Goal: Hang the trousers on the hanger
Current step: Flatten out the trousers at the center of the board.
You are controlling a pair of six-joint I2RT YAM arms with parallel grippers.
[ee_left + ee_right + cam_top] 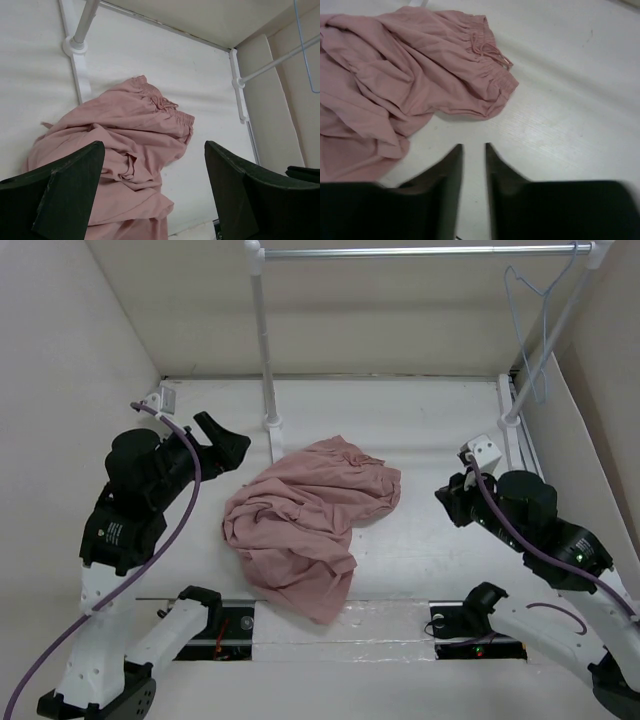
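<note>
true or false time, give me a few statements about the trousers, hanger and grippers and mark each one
The trousers lie crumpled on the table. True.
The hanger lies on the table beside the trousers. False: it hangs from the rail, far right.
The left gripper is open and empty. True.
The right gripper grips the trousers. False: it is empty, apart from them.

No wording, brand or number can be read anywhere; a small pale mark on the left arm point(108, 531) and a faint one on the right arm point(578, 556) are too tiny to decipher.
</note>
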